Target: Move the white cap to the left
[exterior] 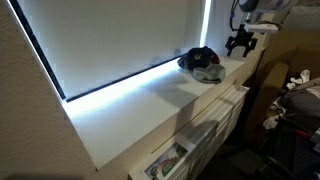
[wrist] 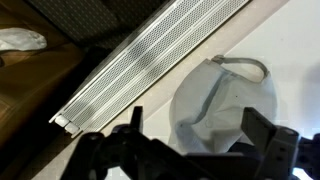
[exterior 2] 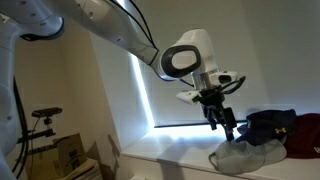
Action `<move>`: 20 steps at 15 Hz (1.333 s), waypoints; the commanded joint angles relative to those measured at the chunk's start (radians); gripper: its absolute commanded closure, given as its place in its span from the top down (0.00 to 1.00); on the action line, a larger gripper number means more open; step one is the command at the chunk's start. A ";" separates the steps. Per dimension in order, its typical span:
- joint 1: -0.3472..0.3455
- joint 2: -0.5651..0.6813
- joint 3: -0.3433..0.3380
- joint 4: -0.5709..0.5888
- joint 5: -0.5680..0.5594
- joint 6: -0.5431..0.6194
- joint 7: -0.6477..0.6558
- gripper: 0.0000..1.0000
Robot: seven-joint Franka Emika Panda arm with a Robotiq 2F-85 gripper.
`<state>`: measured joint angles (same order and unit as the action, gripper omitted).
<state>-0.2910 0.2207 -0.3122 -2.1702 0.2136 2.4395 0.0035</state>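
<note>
The white cap [wrist: 225,100] lies crumpled on the white countertop [wrist: 290,50], crown up, with its strap loop at the side away from my gripper. In an exterior view it [exterior 2: 245,156] lies just in front of the dark cap [exterior 2: 270,125]. My gripper [wrist: 198,116] is open and hangs above and to the side of the white cap, with nothing held. In an exterior view the fingertips [exterior 2: 226,128] sit just above the cap's far edge. In the other view the gripper [exterior: 240,41] hovers by the dark cap [exterior: 203,60]; the white cap is plain to see there.
A slatted white vent strip [wrist: 150,60] runs along the counter's front edge. A radiator sits below the counter front. Clutter [exterior: 295,100] stands beside the counter's end. Cardboard boxes are by the wall.
</note>
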 commanded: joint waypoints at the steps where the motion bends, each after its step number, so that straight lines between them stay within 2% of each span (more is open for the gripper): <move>1: -0.022 0.116 0.026 0.082 0.044 0.053 0.042 1.00; 5: -0.024 0.181 0.026 0.138 0.021 0.038 0.090 1.00; 6: -0.018 0.146 0.026 0.097 0.011 0.046 0.082 1.00; 10: -0.019 0.180 0.029 0.132 0.013 0.058 0.090 1.00; 12: -0.023 0.255 0.038 0.207 0.028 0.051 0.113 1.00; 18: -0.086 0.336 0.059 0.174 0.045 0.121 0.060 1.00; 19: -0.060 0.309 0.045 0.169 0.017 0.091 0.097 1.00; 20: -0.065 0.322 0.045 0.169 0.015 0.094 0.096 1.00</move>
<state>-0.3450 0.5450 -0.2788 -2.0019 0.2398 2.5334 0.0922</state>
